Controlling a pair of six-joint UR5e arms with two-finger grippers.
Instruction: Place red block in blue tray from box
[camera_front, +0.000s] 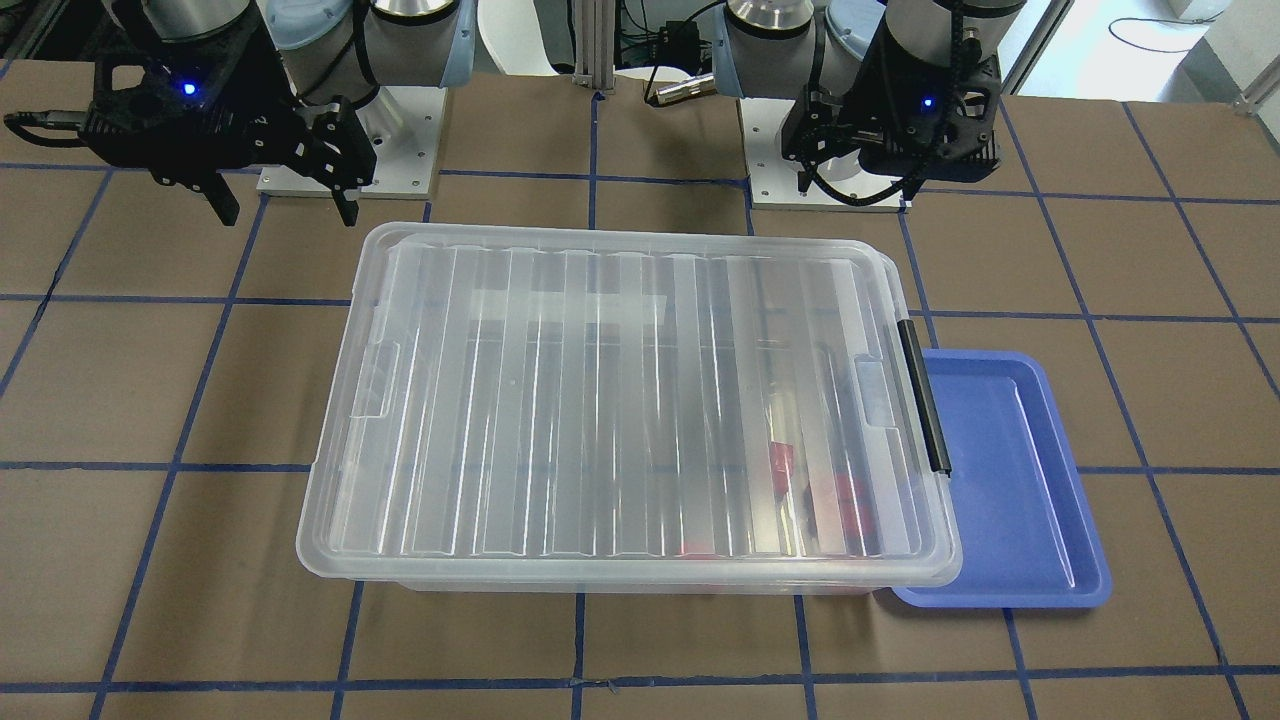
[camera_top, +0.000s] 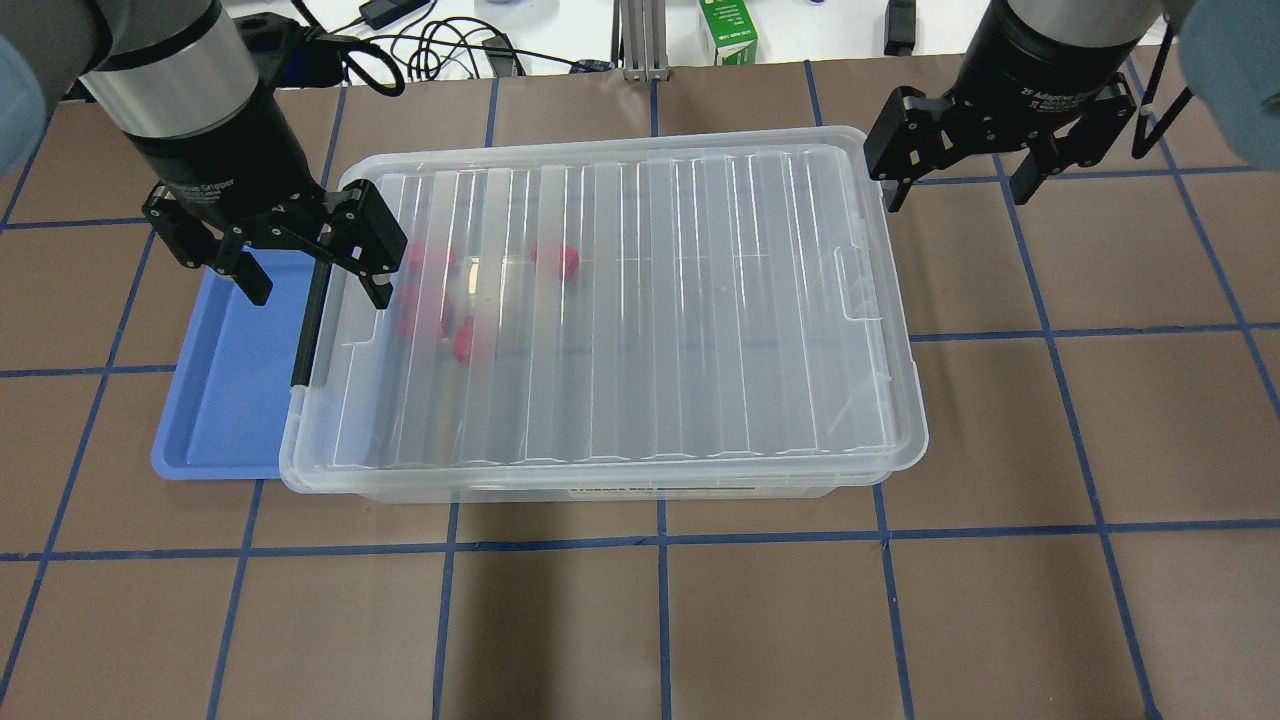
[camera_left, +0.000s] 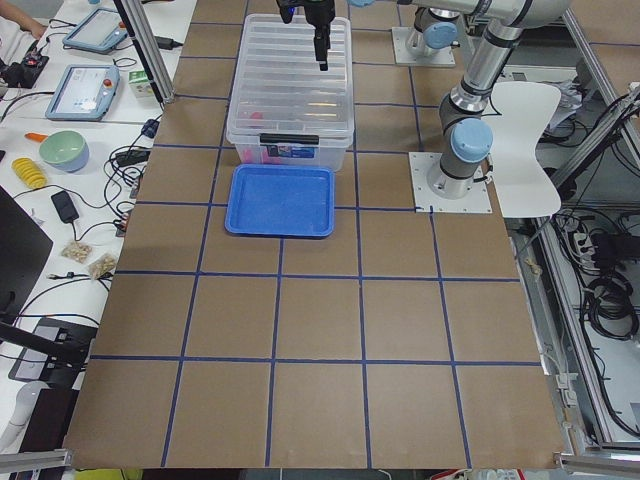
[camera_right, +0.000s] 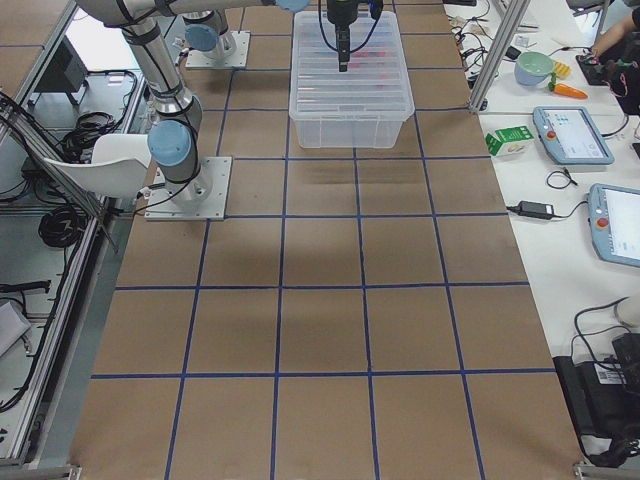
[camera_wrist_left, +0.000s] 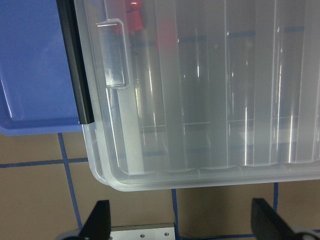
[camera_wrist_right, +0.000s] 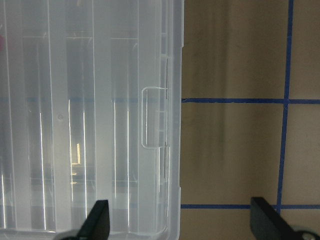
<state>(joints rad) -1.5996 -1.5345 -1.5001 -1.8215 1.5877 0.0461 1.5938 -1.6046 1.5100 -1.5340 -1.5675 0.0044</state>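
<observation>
- Currently left gripper (camera_top: 315, 290) and right gripper (camera_top: 960, 190) hover wide open, empty, over the ends of the shut box (camera_top: 620, 488).
- Uneven lifting of the lid (camera_top: 640, 300) could shove the box across the tray (camera_top: 225, 400).

Through the ribbed clear lid (camera_top: 620, 300) of the box (camera_top: 600, 480), several red pieces (camera_top: 440, 300) show only as blurred pink-red smears near the black latch (camera_top: 306, 330). Their shapes cannot be made out, so none can be told from another. The blue tray (camera_top: 225, 390) is partly hidden: the box's rim covers its long edge beside the latch, and in the overhead view the left gripper (camera_top: 320, 297) covers its far end. In both side views the left gripper and right gripper (camera_top: 957, 195) are tiny and cut off at the top edge.
</observation>
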